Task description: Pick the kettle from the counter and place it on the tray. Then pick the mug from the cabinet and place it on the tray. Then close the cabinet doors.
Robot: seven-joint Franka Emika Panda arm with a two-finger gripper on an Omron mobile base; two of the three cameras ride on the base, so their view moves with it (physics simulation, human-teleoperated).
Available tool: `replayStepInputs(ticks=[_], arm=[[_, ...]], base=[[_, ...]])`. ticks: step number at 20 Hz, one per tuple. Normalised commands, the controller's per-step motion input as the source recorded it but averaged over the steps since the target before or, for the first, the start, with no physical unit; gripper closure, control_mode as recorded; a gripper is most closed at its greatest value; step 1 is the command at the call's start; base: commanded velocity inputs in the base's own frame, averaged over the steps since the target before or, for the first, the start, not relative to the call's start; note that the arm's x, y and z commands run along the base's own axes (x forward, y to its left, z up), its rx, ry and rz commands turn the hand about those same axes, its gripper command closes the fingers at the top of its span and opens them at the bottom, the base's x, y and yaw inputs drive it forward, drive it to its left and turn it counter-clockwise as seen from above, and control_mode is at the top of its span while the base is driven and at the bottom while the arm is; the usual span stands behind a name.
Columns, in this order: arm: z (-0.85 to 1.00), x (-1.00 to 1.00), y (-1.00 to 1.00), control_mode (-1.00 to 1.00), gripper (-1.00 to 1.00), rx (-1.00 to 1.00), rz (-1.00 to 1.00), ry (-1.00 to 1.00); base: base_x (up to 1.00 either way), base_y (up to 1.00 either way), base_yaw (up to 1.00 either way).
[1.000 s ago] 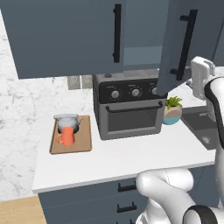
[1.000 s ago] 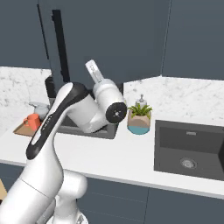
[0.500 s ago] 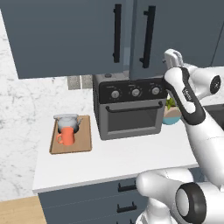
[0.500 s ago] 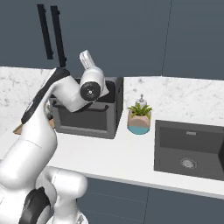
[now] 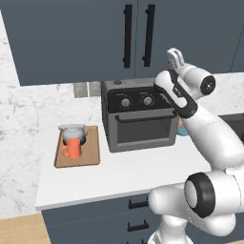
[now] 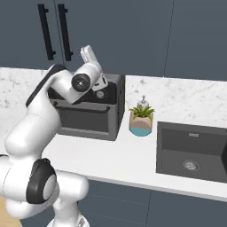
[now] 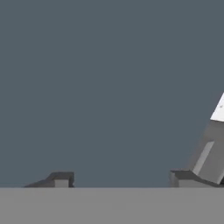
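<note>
Wooden tray on counter at 9 o'clock of oven; holds kettle w/ mug touching it at its 6 o'clock. Cabinet doors shut, bar handles side by side above oven. Gripper raised at 12 o'clock of oven, near door face; fingertips well apart, nothing betw. them. Hand view: flat blue-grey door panel close ahead. Right base view: plant pot betw. oven and sink, at 3 o'clock of oven.
</note>
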Motion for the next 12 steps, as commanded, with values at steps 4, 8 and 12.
replayStepInputs(ticks=[4,8,12], arm=[[0.00,0.62,0.20,-1.00,-1.00,0.00,-0.13,0.05],[0.00,0.48,0.21,-1.00,-1.00,0.00,-0.13,0.10],[0.00,0.48,0.19,-1.00,-1.00,0.00,-0.12,0.18]], base=[[0.00,0.00,0.00],[0.00,0.00,0.00],[0.00,0.00,0.00]])
